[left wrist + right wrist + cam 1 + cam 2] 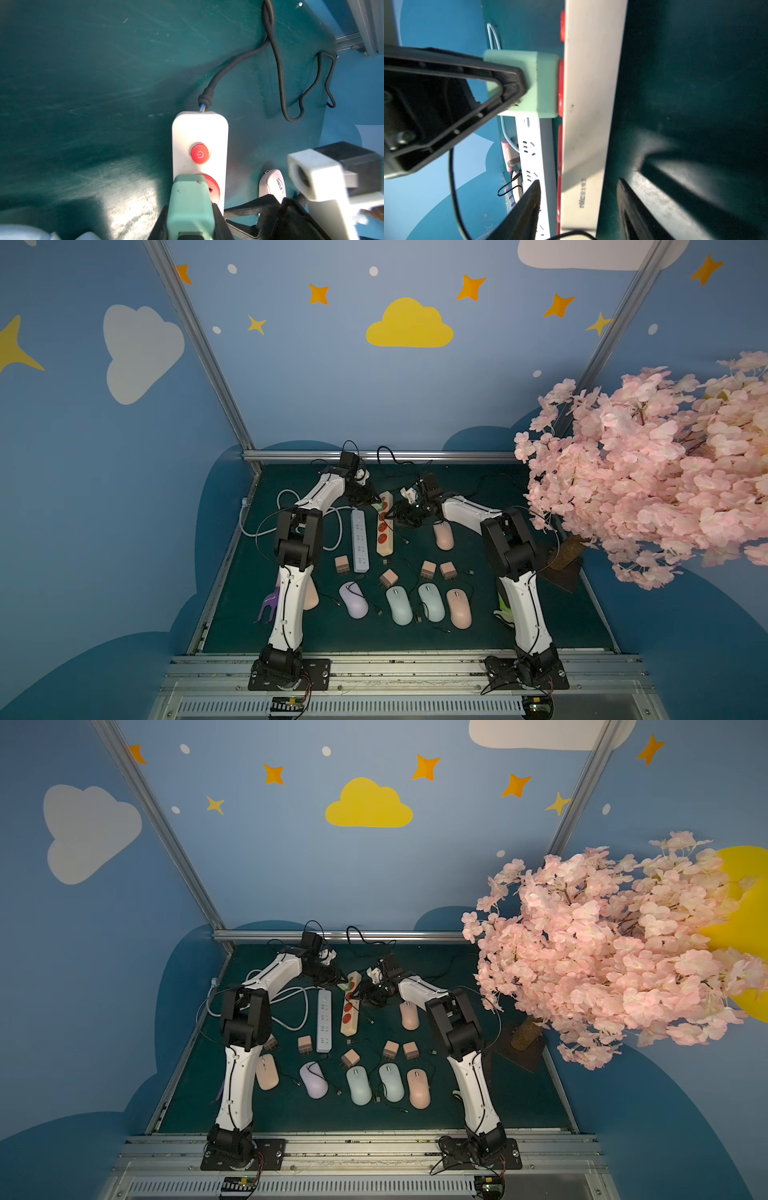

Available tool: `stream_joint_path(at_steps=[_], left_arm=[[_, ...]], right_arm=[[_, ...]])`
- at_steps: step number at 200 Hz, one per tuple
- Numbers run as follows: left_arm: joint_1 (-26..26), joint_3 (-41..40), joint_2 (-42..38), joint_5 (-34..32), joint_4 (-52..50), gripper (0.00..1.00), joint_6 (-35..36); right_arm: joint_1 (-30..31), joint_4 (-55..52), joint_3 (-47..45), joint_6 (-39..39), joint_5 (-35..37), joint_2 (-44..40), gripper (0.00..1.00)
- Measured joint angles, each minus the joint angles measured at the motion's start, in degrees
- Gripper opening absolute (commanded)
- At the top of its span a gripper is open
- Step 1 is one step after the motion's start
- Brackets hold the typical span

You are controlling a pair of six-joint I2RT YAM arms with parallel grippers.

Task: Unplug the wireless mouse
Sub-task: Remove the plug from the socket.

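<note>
Left wrist view: left pincer (191, 212) clamps the mint-green plug (190, 193) in the cream strip (199, 128); right pincer (578, 187) parted astride it.

Artificial cherry-blossom tree (648, 472): right edge of tabletop. Grey power strip (360, 541): left of centre, lying flat.

Arms (286, 605) — white shells, black joints (297, 537), thin black cables (257, 537).

The white left arm (291, 605) hid half a pale pink oval mouse (312, 596); the mint-green plastic plug (190, 203) ran off the frame's bottom edge.
</note>
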Motion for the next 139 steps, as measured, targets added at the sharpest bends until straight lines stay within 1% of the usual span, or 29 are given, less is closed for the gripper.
stream_joint_path(at_steps=[40, 44, 48, 55, 82, 99, 109, 132, 139], left_arm=[[0.0, -0.8, -0.3, 0.2, 0.8, 0.04, -0.2], [0.0, -0.8, -0.3, 0.2, 0.9, 0.04, -0.2], [0.0, -0.9, -0.3, 0.2, 0.9, 0.04, -0.3], [0.0, -1.0, -0.4, 0.2, 1.0, 0.04, -0.3], [0.0, -2.0, -0.9, 0.3, 1.9, 0.04, -0.6], [0.1, -2.8, -1.2, 0.4, 2.5, 0.04, -0.9], [0.1, -3.6, -1.6, 0.6, 3.3, 0.04, -1.1], [0.3, -7.5, -3.5, 1.0, 6.8, 0.04, -1.7], [0.3, -9.0, -4.3, 1.0, 8.1, 0.04, -2.0]], right_arm=[[0.3, -0.6, 2.0, 0.2, -1.7, 2.2, 0.46], [0.4, -0.6, 2.1, 0.3, -1.9, 2.3, 0.45], [0.4, -0.6, 2.2, 0.2, -2.0, 2.4, 0.41], [0.5, -0.6, 2.3, 0.2, -2.4, 2.4, 0.40], [0.8, -0.5, 2.4, 0.8, -3.2, 2.7, 0.37], [0.7, -0.3, 2.4, 1.6, -4.0, 2.9, 0.32], [0.6, -0.4, 2.4, 2.3, -4.2, 2.9, 0.28], [0.5, 0.8, 1.5, 3.2, -4.7, 2.8, 0.24], [0.4, 1.8, 0.6, 3.5, -5.1, 2.6, 0.20]])
